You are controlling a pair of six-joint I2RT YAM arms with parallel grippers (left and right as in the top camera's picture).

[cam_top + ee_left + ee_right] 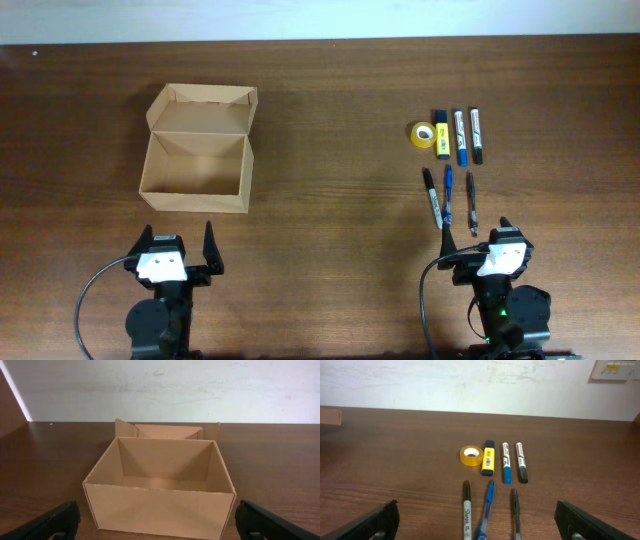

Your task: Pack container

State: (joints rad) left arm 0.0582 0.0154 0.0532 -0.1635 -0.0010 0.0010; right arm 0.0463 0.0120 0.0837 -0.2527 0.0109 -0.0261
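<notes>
Left gripper and right gripper sit at the near edge of a wooden table, each with fingers spread wide and gripping nothing. An open cardboard box stands on the left side, just beyond the left gripper, its lid folded back toward the far edge. On the right lie two rows: a yellow tape roll, highlighter, blue marker and black marker farther away, with three pens nearer, close to the right gripper.
</notes>
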